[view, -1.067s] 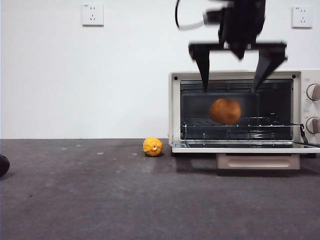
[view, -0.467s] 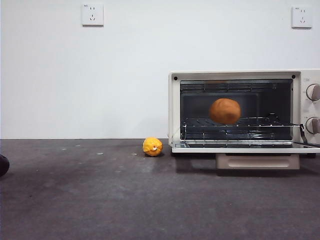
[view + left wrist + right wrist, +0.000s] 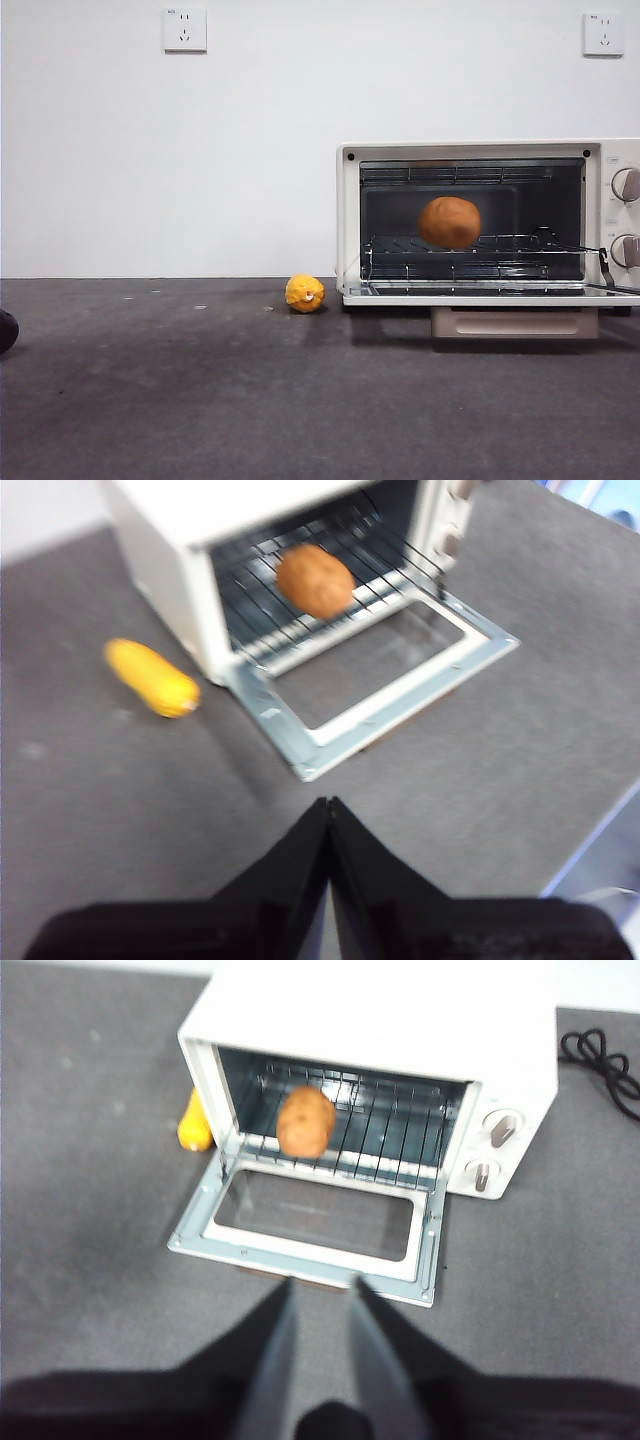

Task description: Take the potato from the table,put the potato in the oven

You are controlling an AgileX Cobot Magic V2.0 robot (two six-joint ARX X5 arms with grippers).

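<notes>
Left end effector: jaws pressed together, empty, raised over the tabletop. Right end effector: jaws slightly parted, grasping nothing, facing the oven at 12 o'clock. The potato rests on the wire rack inside, door lowered. A yellow elongated object sits at the oven's 9 o'clock. The potato probably handles as firm, fairly heavy and matte; grip across its short axis.

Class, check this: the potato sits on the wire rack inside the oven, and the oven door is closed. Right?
Not quite. The potato does sit on the wire rack inside the oven, but the door is open, folded down flat, as the right wrist view shows.
</notes>
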